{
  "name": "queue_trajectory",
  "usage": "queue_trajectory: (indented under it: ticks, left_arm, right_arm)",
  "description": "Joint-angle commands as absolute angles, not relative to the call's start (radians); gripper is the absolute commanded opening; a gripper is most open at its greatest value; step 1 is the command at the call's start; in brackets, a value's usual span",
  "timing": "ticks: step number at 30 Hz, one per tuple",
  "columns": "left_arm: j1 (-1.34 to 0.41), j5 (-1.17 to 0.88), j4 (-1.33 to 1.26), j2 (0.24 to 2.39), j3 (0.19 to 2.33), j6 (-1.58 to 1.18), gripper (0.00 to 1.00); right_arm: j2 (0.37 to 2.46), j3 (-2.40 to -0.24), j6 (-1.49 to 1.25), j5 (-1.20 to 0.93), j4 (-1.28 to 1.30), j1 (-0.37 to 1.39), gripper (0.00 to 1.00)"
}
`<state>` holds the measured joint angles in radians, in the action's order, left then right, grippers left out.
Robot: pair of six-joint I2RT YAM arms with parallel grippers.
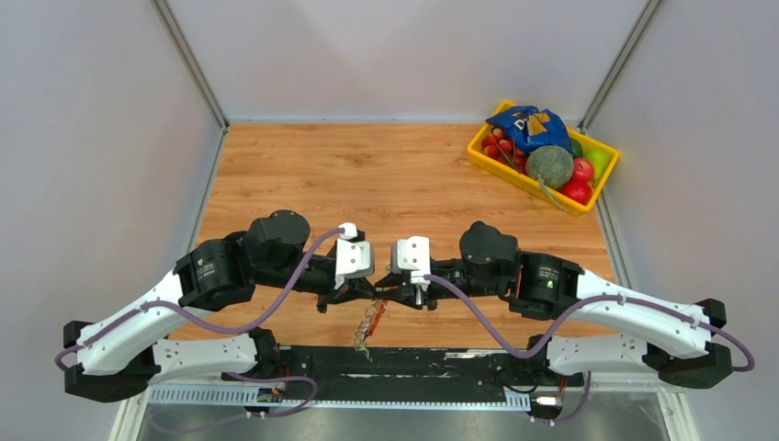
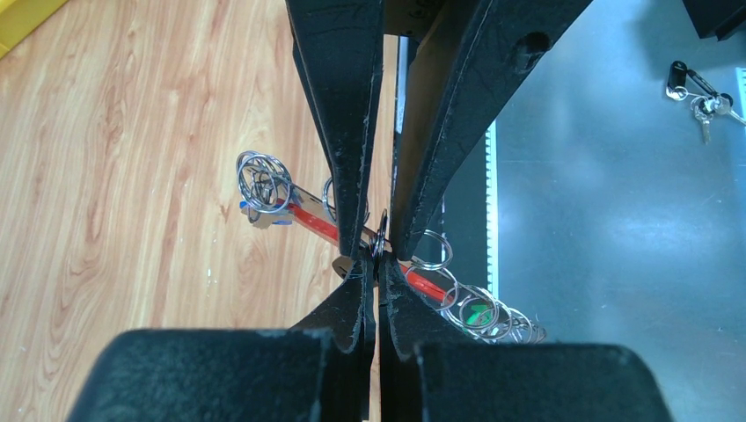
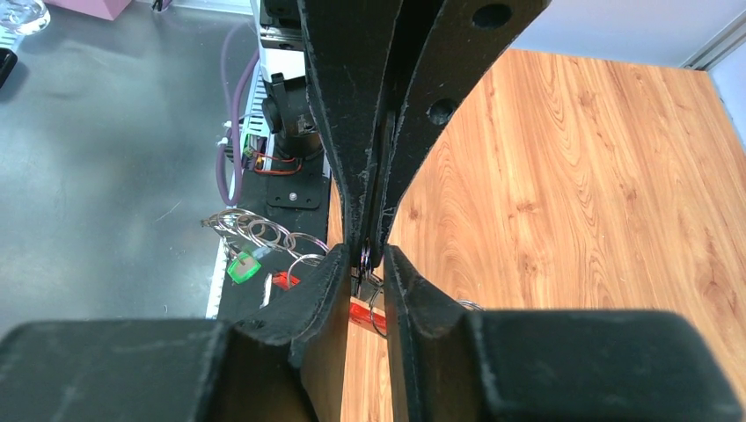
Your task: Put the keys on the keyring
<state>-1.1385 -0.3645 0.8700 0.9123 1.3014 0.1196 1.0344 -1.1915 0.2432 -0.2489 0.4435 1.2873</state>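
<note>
Both grippers meet tip to tip low over the table's near edge. My left gripper (image 1: 367, 294) (image 2: 378, 268) is shut on a small thin silver ring (image 2: 381, 242), seen edge-on. My right gripper (image 1: 397, 294) (image 3: 364, 268) straddles that same ring (image 3: 363, 256) with its jaws slightly parted. A small dark piece (image 3: 361, 283) sits between them; I cannot tell what it is. The tan strap (image 1: 369, 323) hangs below, with its red strip (image 2: 308, 218), green tip (image 2: 478, 312) and several loose rings. A blue bit (image 2: 280, 220) shows by a ring cluster (image 2: 264, 180). The black-headed key is not clear.
A yellow tray (image 1: 514, 176) with fruit and a blue bag stands at the far right corner. A black rail (image 1: 413, 360) runs along the near edge. A separate bunch of keys (image 2: 704, 101) lies on the grey surface beyond the table.
</note>
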Motion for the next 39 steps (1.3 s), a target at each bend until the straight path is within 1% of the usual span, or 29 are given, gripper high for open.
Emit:
queue_trajectory:
  ticks: [1, 14, 26, 28, 30, 31, 33, 39]
  left_arm:
    - [-1.143, -0.387, 0.808, 0.901, 1.301, 0.138, 0.0]
    - [-1.143, -0.389, 0.804, 0.903, 1.301, 0.137, 0.0]
    - [-1.143, -0.383, 0.8, 0.895, 1.297, 0.138, 0.0]
    - [-1.143, -0.383, 0.8, 0.893, 1.296, 0.137, 0.0]
    - [-1.143, -0.383, 0.8, 0.894, 1.295, 0.139, 0.0]
    - [-1.143, -0.383, 0.8, 0.892, 1.295, 0.139, 0.0]
    - [-1.142, -0.383, 0.799, 0.893, 1.293, 0.139, 0.0]
    - [-1.143, -0.366, 0.79, 0.887, 1.292, 0.136, 0.0]
  right_arm:
    - [1.009, -1.211, 0.229, -0.251, 0.381, 1.29, 0.25]
    - [1.009, -1.207, 0.225, -0.252, 0.379, 1.291, 0.25]
    - [1.045, -1.22, 0.227, -0.27, 0.38, 1.292, 0.23]
    - [1.045, -1.22, 0.229, -0.272, 0.378, 1.292, 0.2]
    - [1.044, -1.221, 0.229, -0.272, 0.378, 1.293, 0.15]
    - [1.043, -1.221, 0.229, -0.272, 0.377, 1.294, 0.11]
    - [1.043, -1.22, 0.229, -0.275, 0.378, 1.296, 0.01]
    - [1.043, -1.205, 0.228, -0.296, 0.376, 1.299, 0.0]
